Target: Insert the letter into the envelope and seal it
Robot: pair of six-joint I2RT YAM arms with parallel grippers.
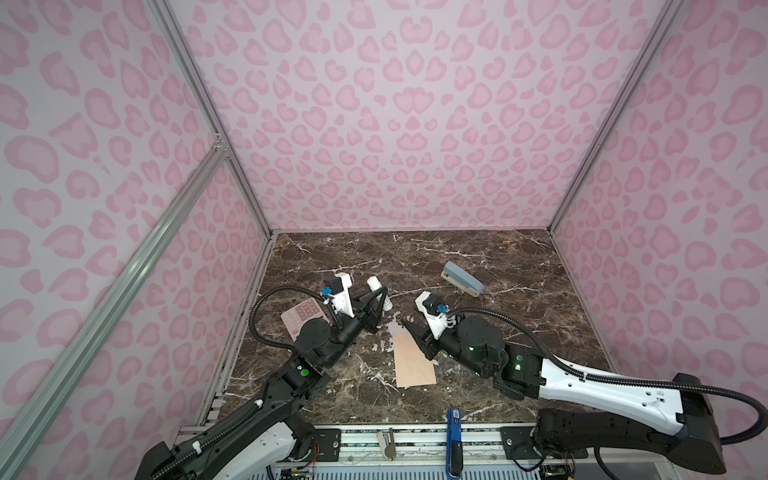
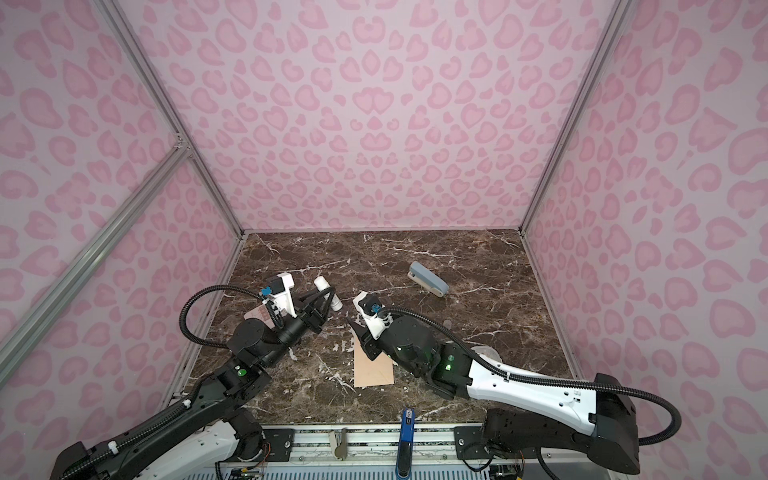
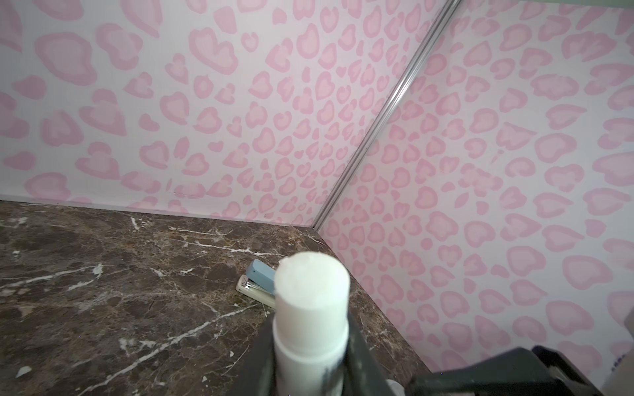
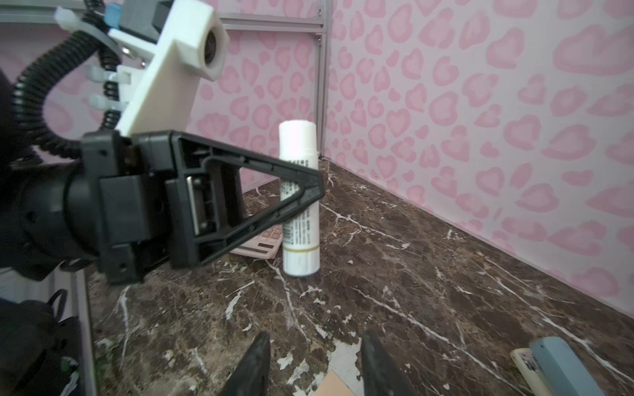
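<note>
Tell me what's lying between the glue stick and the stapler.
Nothing: the stretch from the glue stick to the stapler is bare marble tabletop, clearest in the right wrist view.

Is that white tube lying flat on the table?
No, the white tube stands upright, clamped by the left gripper.

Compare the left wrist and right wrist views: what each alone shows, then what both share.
Left wrist only: the top face of the glue stick. Right wrist only: the pink calculator, a corner of the envelope, the left gripper side-on, shut on the glue stick, and the open right gripper. Both: the glue stick, blue stapler, marble table.
</note>
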